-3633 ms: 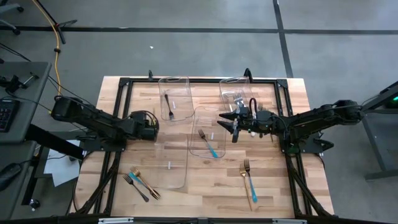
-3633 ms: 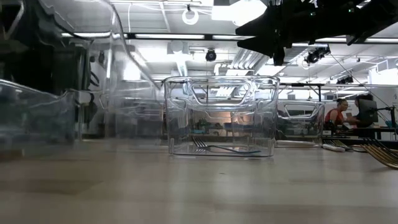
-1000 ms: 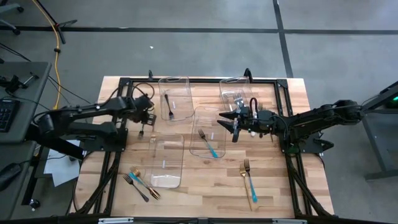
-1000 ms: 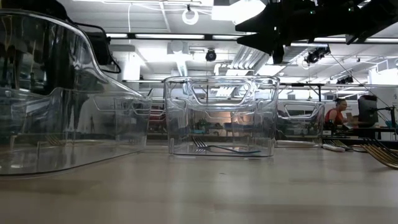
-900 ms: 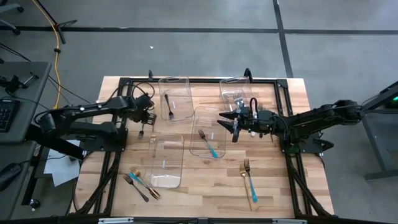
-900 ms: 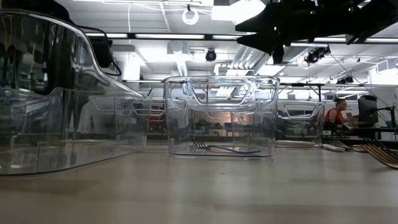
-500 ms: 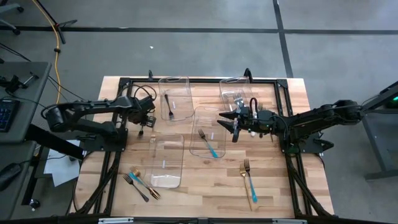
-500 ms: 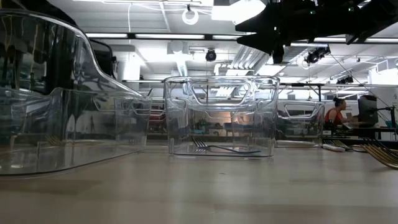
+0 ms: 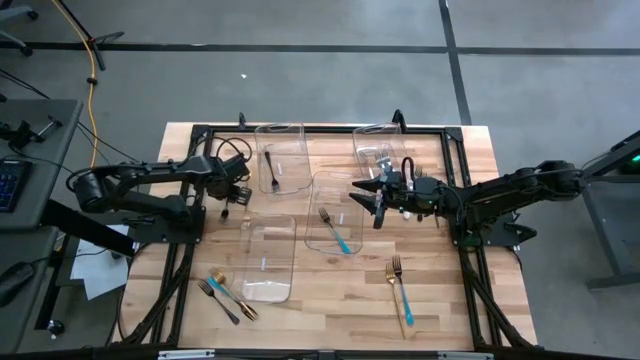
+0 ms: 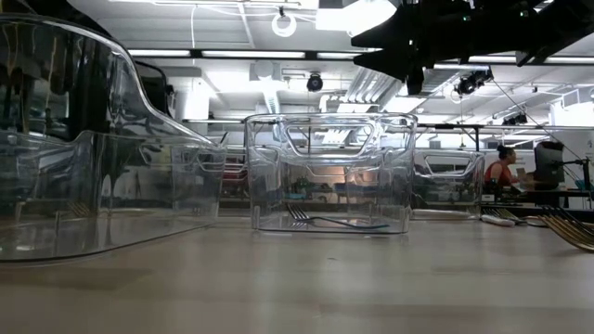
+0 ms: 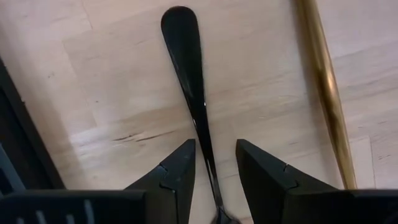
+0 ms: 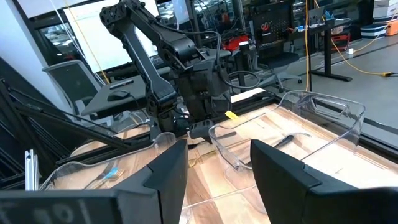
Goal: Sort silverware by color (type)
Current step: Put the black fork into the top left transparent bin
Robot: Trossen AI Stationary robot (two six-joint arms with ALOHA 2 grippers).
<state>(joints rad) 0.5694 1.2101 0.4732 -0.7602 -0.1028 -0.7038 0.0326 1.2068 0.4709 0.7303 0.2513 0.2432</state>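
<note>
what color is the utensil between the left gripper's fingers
Black utensil, glossy; clearest in the left wrist view.

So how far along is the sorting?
Done: a black fork lies in one bin, a teal-handled fork in the middle bin and silver ones in the far bin. At hand: the left pincer is open around a black utensil. Left: loose pieces and on the table; the right pincer waits.

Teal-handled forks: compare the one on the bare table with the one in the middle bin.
The teal-handled fork on the table has gold tines; the teal-handled fork in the middle bin has dark silvery tines. The first lies on bare wood at the table's near right; the second lies inside the clear middle bin. The first runs nearly straight down the picture, the second slants. Both lie flat, touched by no gripper.
</note>
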